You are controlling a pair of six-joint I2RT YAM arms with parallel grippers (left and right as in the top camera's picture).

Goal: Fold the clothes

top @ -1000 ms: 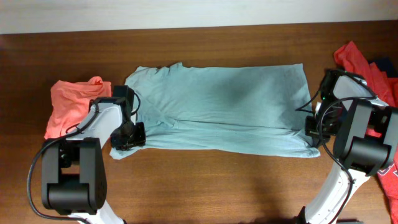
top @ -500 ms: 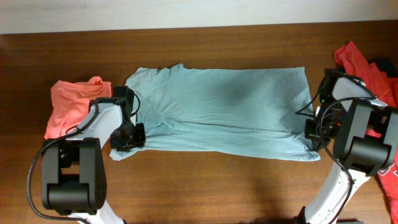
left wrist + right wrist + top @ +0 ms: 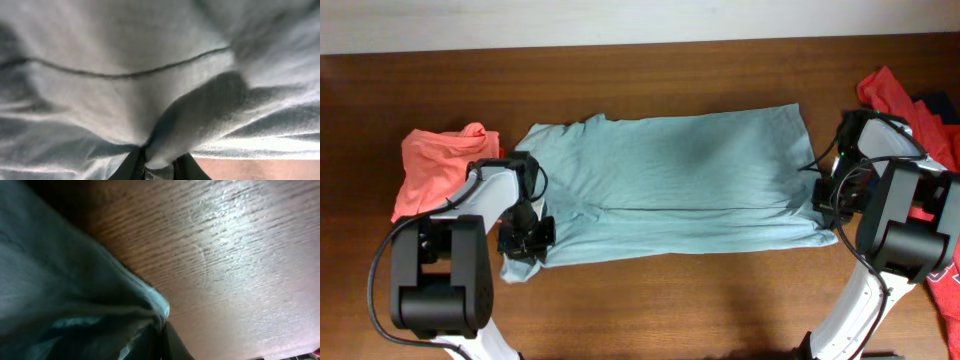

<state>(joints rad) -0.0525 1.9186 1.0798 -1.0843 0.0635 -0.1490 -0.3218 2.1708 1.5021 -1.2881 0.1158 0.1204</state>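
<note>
The grey-blue T-shirt lies spread on the tabletop. The left fingers pinch a bunch of its cloth. The right fingers, dimly seen, seem to pinch its hem.

Looks like a robot lab bench, not a home. Left arm and right arm stand at the near edge of a dark-wood counter, cables exposed, plain white wall behind. Props: grey-blue shirt spread flat, coral shirt and red shirt heaped at the ends.
</note>
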